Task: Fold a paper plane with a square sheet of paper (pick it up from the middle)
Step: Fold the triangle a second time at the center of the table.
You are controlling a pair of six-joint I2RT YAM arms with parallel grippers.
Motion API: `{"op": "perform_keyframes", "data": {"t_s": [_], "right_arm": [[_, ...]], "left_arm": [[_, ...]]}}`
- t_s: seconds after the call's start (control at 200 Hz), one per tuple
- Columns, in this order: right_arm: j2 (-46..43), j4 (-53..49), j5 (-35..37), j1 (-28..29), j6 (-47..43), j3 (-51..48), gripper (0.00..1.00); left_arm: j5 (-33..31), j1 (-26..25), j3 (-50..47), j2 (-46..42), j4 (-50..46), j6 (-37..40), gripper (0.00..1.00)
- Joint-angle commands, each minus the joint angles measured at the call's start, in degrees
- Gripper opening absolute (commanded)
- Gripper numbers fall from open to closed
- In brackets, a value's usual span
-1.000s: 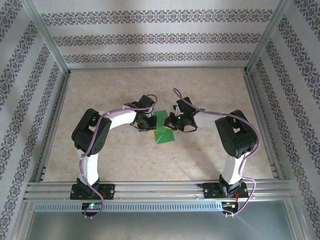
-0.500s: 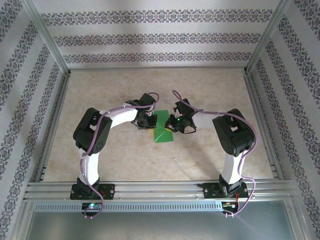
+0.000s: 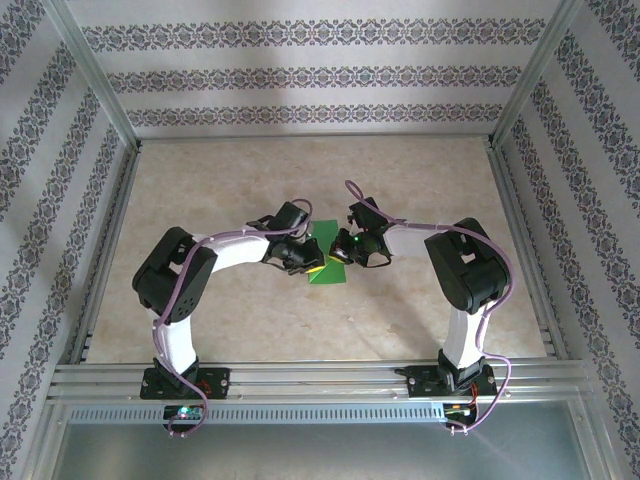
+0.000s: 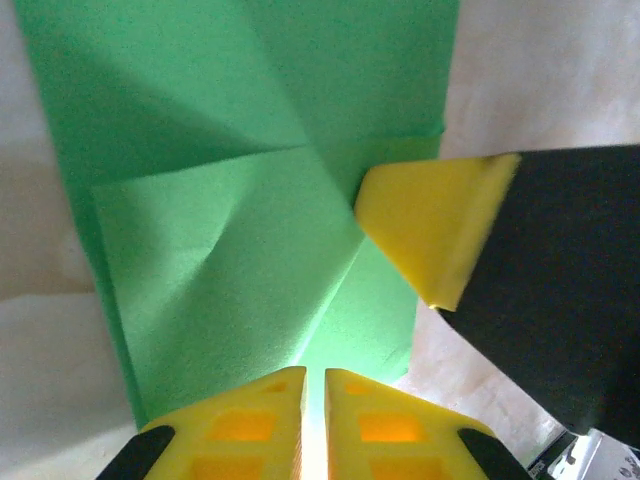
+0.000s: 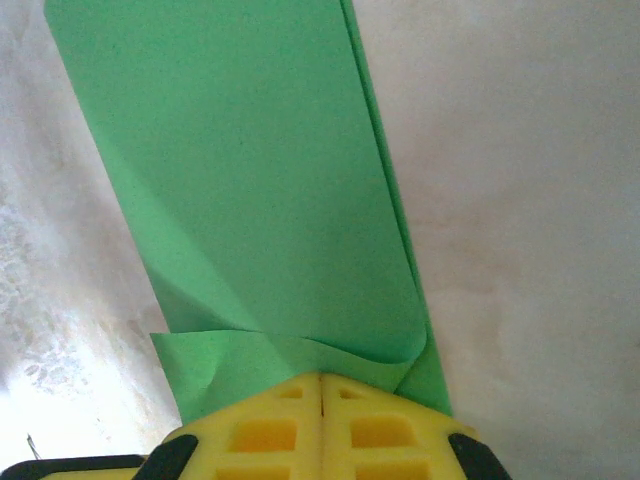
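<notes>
Left gripper [image 4: 314,375]: its two yellow fingers stand almost together, with only a thin bright slit between the tips. Whether any paper edge sits in that slit I cannot tell.
Ahead of the left tips: the green sheet of paper [image 4: 230,200] starts right at the fingertips and spreads forward and to their left. It lies flat on the table [image 4: 40,380].
Paper's shape from the left tips: partly folded, with several creases running to one point ahead of the tips and a flap lying on top.
Right gripper [image 5: 321,378]: tips pressed together, with no gap showing.
Right gripper contact: the tips rest on the near end of the paper, where a folded layer curls up just to their right. Whether a layer is nipped between them I cannot tell.
Ahead of the right tips: the paper runs away as a long strip leaning left, its right edge doubled over.
Right of the left tips: one yellow finger [image 4: 430,225] of the right gripper reaches in and touches the paper's right edge beside the crease point.
From above: both grippers point inward toward each other over mid-table, and the paper lies between and under their tips.
</notes>
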Motion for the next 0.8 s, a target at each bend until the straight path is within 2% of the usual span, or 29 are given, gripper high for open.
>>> {"op": "perform_keyframes", "data": {"t_s": [0.0, 0.43, 0.615, 0.799], "right_arm": [[4.5, -6.3, 7.9, 0.4, 0.5, -2.4, 0.05], [5.5, -7.5, 7.9, 0.4, 0.2, -1.8, 0.05], [5.6, -7.9, 8.3, 0.4, 0.1, -2.0, 0.04], [5.6, -8.1, 8.4, 0.3, -0.1, -1.7, 0.04]], "left_arm": [[-0.1, -0.7, 1.6, 1.5, 0.5, -1.6, 0.12], [-4.6, -2.0, 2.1, 4.1, -10.2, 4.4, 0.09], [-4.5, -2.0, -4.2, 1.1, -10.0, 5.5, 0.08], [-4.9, -2.0, -12.0, -5.5, -12.5, 7.0, 0.08]]}}
